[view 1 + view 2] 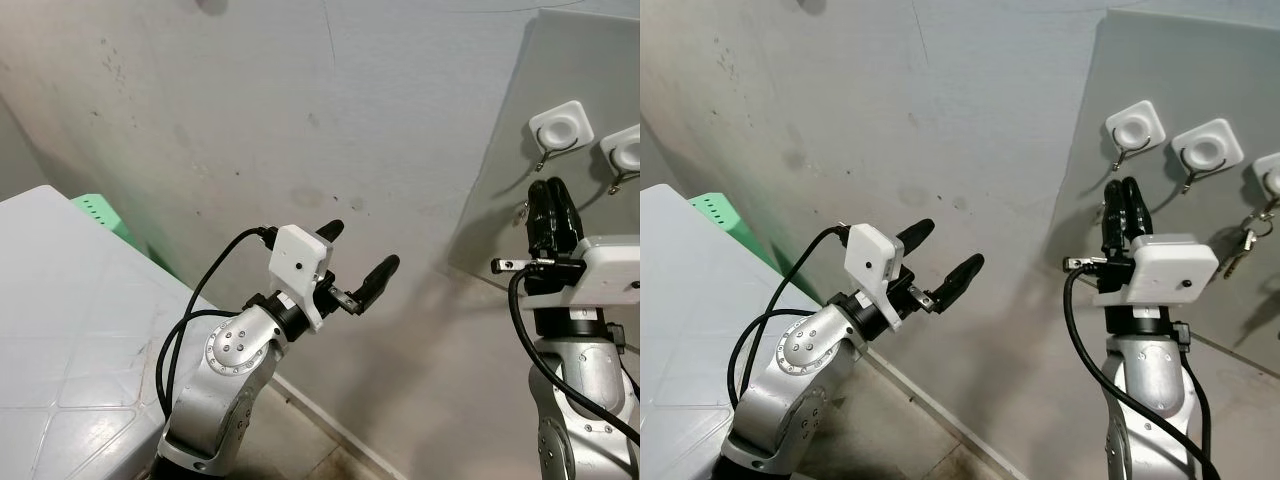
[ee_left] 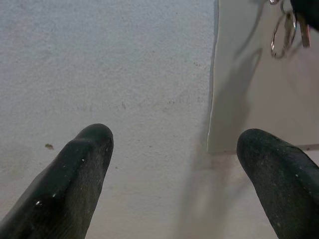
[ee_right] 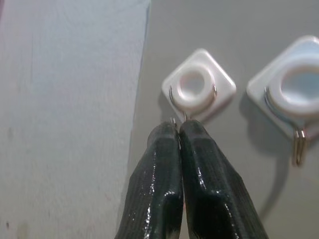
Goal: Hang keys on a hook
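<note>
My right gripper [image 3: 178,128], fingers pressed together, sits just below the leftmost white square wall hook [image 3: 198,85]; metal keys [image 1: 1240,243] hang well right of that hook; my left gripper [image 1: 945,252] gapes, apart from it.

Panel [image 1: 1160,60] on wall at far right carries three hooks [image 1: 1135,128] in a row; keys [image 1: 1240,245] hang on rightmost. Surface [image 1: 60,300] lies near left.

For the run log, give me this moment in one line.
right gripper: shut, below first hook | left gripper: open, idle | keys: one set in right gripper, another hanging, third hook
</note>
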Controlling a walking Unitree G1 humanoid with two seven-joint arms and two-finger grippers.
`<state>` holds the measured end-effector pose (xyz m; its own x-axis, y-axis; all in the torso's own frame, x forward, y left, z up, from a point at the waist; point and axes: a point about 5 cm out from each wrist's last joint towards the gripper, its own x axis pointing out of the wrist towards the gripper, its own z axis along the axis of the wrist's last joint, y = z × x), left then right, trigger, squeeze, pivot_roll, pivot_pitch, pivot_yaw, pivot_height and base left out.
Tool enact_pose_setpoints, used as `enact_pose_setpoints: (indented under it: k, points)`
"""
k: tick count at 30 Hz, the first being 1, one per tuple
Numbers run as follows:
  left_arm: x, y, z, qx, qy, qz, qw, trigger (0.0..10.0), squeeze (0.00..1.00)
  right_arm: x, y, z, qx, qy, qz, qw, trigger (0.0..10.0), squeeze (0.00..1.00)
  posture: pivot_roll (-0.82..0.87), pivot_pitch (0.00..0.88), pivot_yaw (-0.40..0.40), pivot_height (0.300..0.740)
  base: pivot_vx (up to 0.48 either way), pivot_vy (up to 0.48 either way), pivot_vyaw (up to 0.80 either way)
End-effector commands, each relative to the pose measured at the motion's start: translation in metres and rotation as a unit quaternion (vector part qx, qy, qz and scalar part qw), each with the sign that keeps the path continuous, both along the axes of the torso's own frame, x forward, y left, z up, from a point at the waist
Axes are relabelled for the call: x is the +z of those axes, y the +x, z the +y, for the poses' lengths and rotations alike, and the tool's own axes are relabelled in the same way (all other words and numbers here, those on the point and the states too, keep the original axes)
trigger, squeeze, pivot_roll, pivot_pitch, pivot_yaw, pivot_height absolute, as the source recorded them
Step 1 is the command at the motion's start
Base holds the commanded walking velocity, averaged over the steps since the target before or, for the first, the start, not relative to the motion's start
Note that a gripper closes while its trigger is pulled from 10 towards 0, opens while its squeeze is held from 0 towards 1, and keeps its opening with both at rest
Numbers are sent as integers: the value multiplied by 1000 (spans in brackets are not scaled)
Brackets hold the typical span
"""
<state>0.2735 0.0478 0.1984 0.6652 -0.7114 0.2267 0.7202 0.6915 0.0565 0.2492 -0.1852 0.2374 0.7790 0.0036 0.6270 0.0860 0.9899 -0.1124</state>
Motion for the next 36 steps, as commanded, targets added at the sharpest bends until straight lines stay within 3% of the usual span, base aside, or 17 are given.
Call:
enact_pose_setpoints:
  k: [1,16,36]
  points:
    - [7,-2,-2,-6,4,-18,1000,10000,0,10,-3,4,4,-4,-23,1000,10000,0,-30,49,30,740,0,0,0]
    - [7,-2,-2,-5,2,-16,1000,10000,0,23,1,-1,-8,2,-44,999,10000,0,-25,47,25,740,0,0,0]
    - [7,-3,0,4,-3,-10,1000,10000,0,21,11,4,14,-14,-25,999,10000,0,-12,48,16,740,0,0,0]
